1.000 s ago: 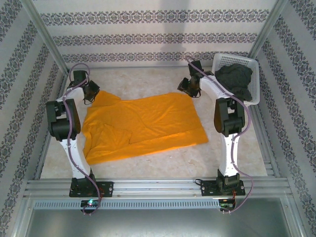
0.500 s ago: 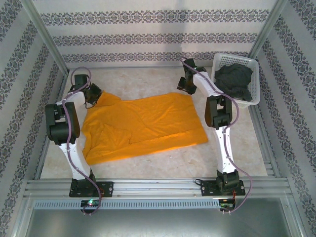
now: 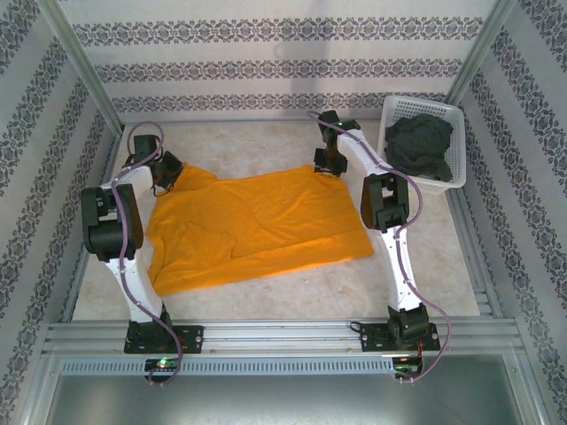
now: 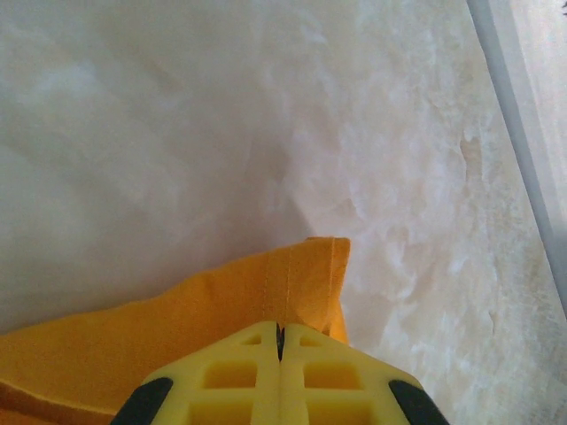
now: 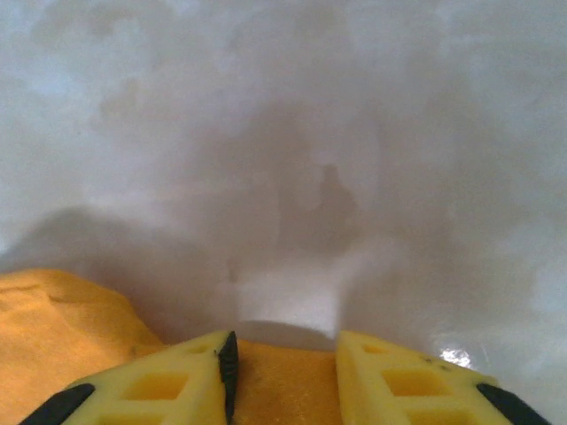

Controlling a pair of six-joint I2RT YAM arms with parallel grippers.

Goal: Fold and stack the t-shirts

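The orange-yellow t-shirt [image 3: 257, 221] lies spread flat across the middle of the table. My left gripper [image 3: 174, 168] is at its far left corner. In the left wrist view that gripper [image 4: 280, 332] is shut on the stitched hem of the orange shirt [image 4: 221, 301]. My right gripper [image 3: 326, 166] sits low at the shirt's far right corner. Its jaws [image 5: 283, 350] stand apart, with the orange cloth edge [image 5: 283, 385] lying between them. The charcoal grey t-shirt [image 3: 421, 146] is crumpled inside the white basket.
The white lattice basket [image 3: 460, 150] stands at the far right corner against the metal frame post. Patterned walls close in the table on three sides. Bare pale tabletop [image 3: 266, 146] runs behind the shirt, and more lies in front of it.
The right arm has swung left, away from the basket, down to the shirt's far right corner, and its jaws have narrowed. The left gripper keeps its hold on the corner.
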